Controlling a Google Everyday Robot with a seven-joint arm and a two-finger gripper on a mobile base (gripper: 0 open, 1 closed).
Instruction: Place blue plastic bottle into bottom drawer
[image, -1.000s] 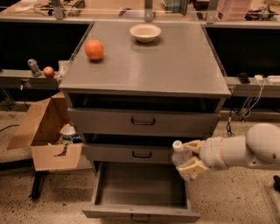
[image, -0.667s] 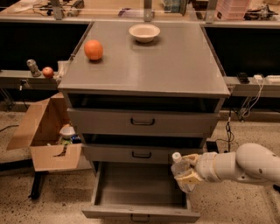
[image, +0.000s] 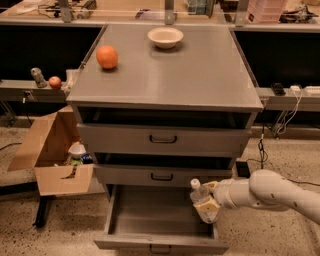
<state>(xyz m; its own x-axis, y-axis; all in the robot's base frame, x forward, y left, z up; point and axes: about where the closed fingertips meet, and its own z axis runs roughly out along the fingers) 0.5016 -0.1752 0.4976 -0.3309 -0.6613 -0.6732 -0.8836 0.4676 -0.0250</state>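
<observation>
The blue plastic bottle (image: 202, 200) is clear with a white cap and stands tilted slightly left. My gripper (image: 211, 201) is shut on it, reaching in from the right on a white arm (image: 272, 192). The bottle is over the right end of the bottom drawer (image: 160, 215), which is pulled open and holds nothing else that I can see. The bottle's base is low, at about the drawer's right wall. The two upper drawers (image: 162, 139) are closed.
An orange (image: 107, 56) and a white bowl (image: 165, 36) sit on the grey cabinet top (image: 200, 75). An open cardboard box (image: 52, 160) with items stands on the floor left of the cabinet. Cables hang at the right behind the arm.
The gripper with the bottle has moved down and a little left, from the level of the middle drawer front to the open bottom drawer's right end.
</observation>
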